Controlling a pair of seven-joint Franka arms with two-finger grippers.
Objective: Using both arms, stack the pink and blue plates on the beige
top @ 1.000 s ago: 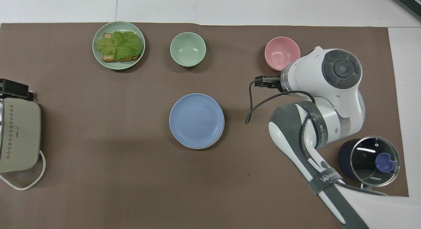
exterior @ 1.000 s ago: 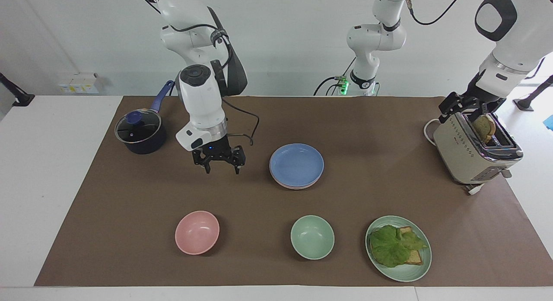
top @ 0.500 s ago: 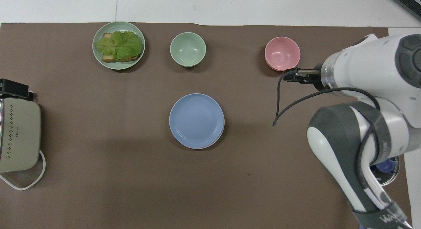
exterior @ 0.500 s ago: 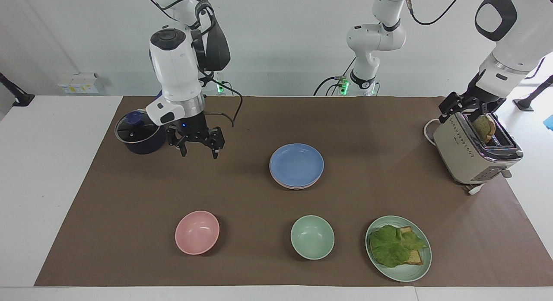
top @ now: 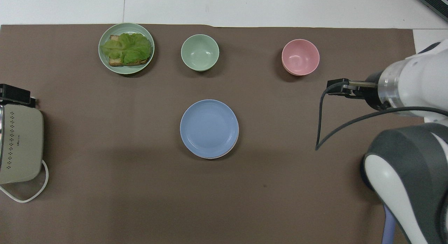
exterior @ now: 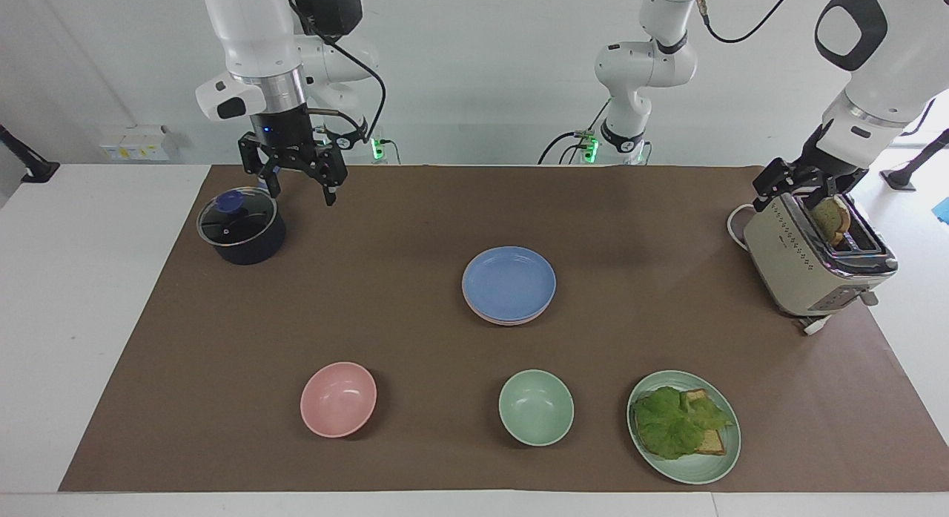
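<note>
Right hand (exterior: 293, 182) hung in the upper left of the facing view, fingers spread wide, gripping nothing, above the brown mat (exterior: 415, 213) just beside the lidded pot (exterior: 241, 228). Left hand (exterior: 804, 188) sat at the right edge of that view, above the toaster (exterior: 815, 259) and its slice of bread (exterior: 830, 219); looked open. Blue plate (exterior: 509, 282) lay mid-frame on the bench, topping a stack; only a pink rim (exterior: 495, 321) showed beneath. Could not make out any beige plate under those. Pot cut off by the right arm in the overhead view.
</note>
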